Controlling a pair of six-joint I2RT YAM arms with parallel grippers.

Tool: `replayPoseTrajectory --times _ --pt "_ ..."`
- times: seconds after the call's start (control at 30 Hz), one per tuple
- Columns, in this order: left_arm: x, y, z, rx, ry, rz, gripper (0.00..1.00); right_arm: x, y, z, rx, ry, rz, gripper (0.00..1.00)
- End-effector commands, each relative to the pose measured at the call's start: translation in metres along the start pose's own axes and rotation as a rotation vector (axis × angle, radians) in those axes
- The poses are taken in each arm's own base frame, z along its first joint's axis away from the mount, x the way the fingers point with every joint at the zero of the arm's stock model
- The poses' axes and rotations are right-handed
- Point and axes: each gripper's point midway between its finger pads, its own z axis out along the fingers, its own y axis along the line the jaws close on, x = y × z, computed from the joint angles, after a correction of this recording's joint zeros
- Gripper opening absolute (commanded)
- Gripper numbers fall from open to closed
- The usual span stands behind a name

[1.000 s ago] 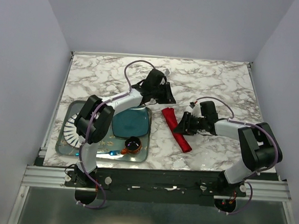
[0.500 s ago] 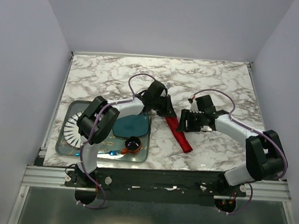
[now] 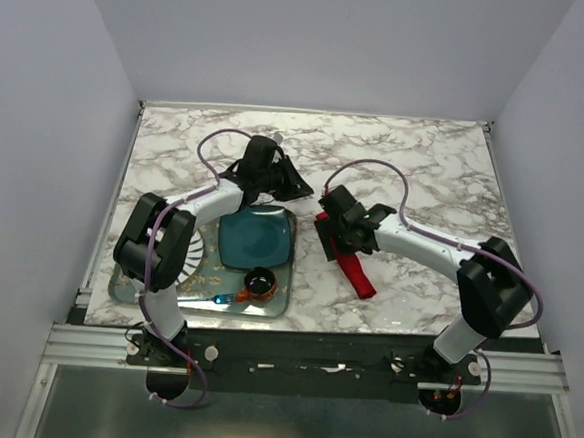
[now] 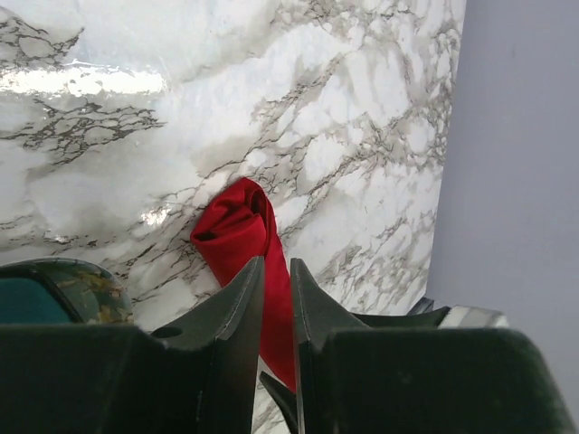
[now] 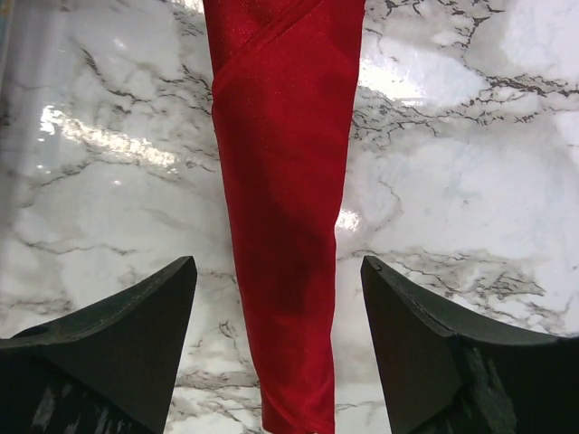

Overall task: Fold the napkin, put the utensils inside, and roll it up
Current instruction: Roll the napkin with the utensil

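The napkin lies on the marble table as a tight red roll, running from the table's middle toward the near right. My right gripper hovers over the roll's far end. In the right wrist view it stands wide open, one finger on each side of the napkin and clear of it. My left gripper is off to the left, above the far edge of the teal plate. Its jaws are only a slit apart with nothing in them, and the napkin's end lies beyond. A blue utensil is in view on the tray.
A metal tray at the near left holds a square teal plate, a white ribbed plate, a small dark cup and a blue plastic utensil. The walls stand close on the sides and at the back.
My left gripper has drawn back to the left, away from the napkin's far end. My right gripper has turned in place over the roll and opened wider. The roll has stayed in place.
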Motion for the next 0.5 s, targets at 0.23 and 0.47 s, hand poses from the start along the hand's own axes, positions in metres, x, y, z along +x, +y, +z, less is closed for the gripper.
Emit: replayPoseTrajectory --times 0.23,0.47 --pt "0.018 -0.022 -0.002 0.139 0.088 -0.033 0.23 0.008 0.0 0.0 0.092 -0.002 -0.011 0.81" --pt "0.032 -0.033 0.0 0.167 0.117 -0.007 0.23 0.03 0.006 0.004 0.009 0.018 0.008 0.83"
